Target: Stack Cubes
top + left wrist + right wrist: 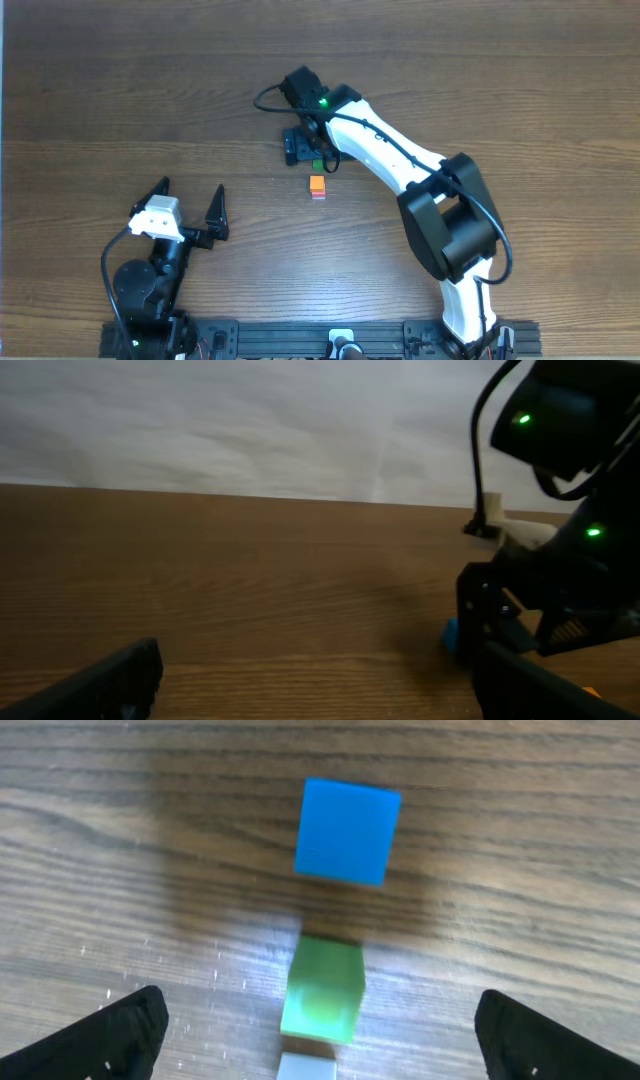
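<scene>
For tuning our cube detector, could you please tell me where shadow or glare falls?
Right wrist view: shadow darkens the table around the blue cube, and glare streaks it beside the green cube; top view: evenly lit, no glare.

Finding: the surface (120, 90) is brown wood grain, smooth, with a faint sheen. The blue cube (348, 830) and green cube (322, 988) look like smooth, matt plastic. The left gripper (190, 197) is matt black plastic. The right arm casing (375, 145) is white, smooth and glossy.

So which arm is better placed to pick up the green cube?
Right. The right gripper hangs over the green cube, fingers open; the left gripper sits back near its base, well away from the cubes.
</scene>
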`<action>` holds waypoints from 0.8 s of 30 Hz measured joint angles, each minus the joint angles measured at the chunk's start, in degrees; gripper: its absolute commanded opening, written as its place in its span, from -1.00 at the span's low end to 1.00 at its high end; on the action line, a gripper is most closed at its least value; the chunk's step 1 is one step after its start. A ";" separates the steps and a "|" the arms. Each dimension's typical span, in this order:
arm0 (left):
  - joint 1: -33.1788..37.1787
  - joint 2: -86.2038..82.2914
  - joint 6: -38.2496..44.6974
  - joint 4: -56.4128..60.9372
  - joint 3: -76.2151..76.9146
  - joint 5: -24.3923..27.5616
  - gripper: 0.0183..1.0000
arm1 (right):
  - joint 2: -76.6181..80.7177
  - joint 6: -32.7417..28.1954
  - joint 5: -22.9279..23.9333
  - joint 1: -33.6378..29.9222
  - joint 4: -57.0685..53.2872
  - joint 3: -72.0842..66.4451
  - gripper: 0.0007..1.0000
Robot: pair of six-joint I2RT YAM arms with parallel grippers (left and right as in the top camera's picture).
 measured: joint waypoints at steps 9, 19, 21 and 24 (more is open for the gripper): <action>0.00 0.00 0.00 0.00 0.00 0.00 1.00 | 2.08 1.16 0.00 -0.04 -0.72 0.33 0.78; 0.00 0.00 0.00 0.00 0.00 0.00 1.00 | 2.47 2.29 0.13 -0.04 -1.29 0.33 0.68; 0.00 0.00 0.00 0.00 0.00 0.00 1.00 | 2.84 2.34 0.13 -0.04 -1.31 0.33 0.62; 0.00 0.00 0.00 0.00 0.00 0.00 1.00 | 3.26 2.40 0.13 -0.02 -1.29 0.33 0.54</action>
